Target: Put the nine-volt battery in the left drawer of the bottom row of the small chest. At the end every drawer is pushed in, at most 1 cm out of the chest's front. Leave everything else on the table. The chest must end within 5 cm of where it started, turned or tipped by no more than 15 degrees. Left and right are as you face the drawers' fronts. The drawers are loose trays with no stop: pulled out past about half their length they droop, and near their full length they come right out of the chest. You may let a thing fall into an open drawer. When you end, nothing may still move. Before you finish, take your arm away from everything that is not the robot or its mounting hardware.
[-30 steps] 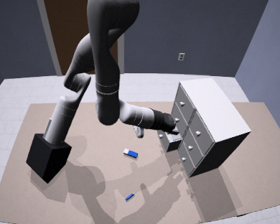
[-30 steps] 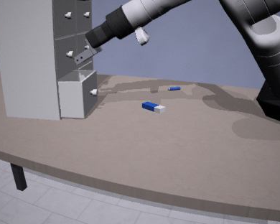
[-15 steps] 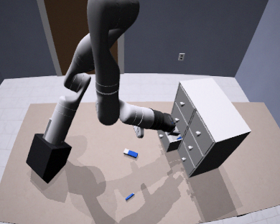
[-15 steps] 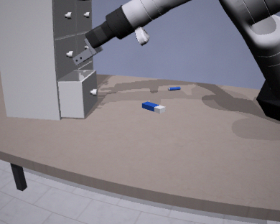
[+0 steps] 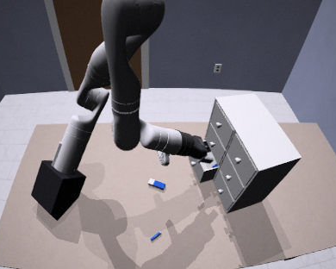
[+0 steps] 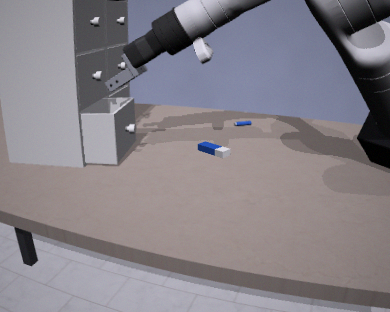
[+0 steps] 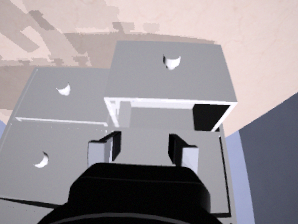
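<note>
The small chest (image 5: 264, 129) (image 6: 42, 80) stands upright with two columns of drawers. The left drawer of the bottom row (image 5: 208, 175) (image 6: 126, 142) (image 7: 170, 82) is pulled out and looks level; the other drawers look pushed in. A bit of the blue nine-volt battery (image 5: 215, 165) shows inside the open drawer in the top view; the rest is hidden. It cannot be seen in the other two views. My gripper (image 6: 107, 86) (image 7: 144, 142) is open and empty, tilted down just above the open drawer, in front of the drawer above it.
A blue and white block (image 5: 157, 184) (image 6: 213, 149) lies on the table (image 5: 118, 172) (image 6: 187, 200) in front of the chest. A small blue stick (image 5: 156, 235) (image 6: 243, 123) lies farther to the right as one faces the drawers. White knobs stick out from the drawer fronts near the fingers.
</note>
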Robot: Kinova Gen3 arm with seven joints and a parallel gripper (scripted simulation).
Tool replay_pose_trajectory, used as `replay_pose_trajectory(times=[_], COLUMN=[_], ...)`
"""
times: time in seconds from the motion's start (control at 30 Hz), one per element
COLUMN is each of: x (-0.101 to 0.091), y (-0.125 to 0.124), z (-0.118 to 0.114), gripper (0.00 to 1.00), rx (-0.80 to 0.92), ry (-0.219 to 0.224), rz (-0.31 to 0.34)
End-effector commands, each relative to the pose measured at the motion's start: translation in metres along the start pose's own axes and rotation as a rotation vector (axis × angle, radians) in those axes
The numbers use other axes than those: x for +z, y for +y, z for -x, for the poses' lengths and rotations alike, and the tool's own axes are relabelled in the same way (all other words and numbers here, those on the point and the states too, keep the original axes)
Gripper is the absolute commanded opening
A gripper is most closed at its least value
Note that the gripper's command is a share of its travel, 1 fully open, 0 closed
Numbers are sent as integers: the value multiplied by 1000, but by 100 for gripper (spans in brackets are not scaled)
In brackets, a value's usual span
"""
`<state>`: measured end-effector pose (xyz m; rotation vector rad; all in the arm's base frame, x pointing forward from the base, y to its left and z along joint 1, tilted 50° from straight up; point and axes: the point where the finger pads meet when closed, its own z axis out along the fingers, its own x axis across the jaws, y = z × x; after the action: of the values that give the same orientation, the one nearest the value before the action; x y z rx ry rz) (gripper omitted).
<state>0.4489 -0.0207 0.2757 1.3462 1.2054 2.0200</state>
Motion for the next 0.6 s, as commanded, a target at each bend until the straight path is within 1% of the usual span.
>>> replay_pose_trajectory(times=[0.0, 0.27, 0.4, 0.47, 0.57], x=[-8, -31, -41, -41, -49], y=[-2, -13, -17, -17, -21], z=[0, 0, 3, 3, 3], gripper=[100, 100, 100, 100, 100], rx=[-2, -5, -15, -15, -16], ry=[-2, -2, 0, 0, 5], rz=[7, 3, -1, -1, -3])
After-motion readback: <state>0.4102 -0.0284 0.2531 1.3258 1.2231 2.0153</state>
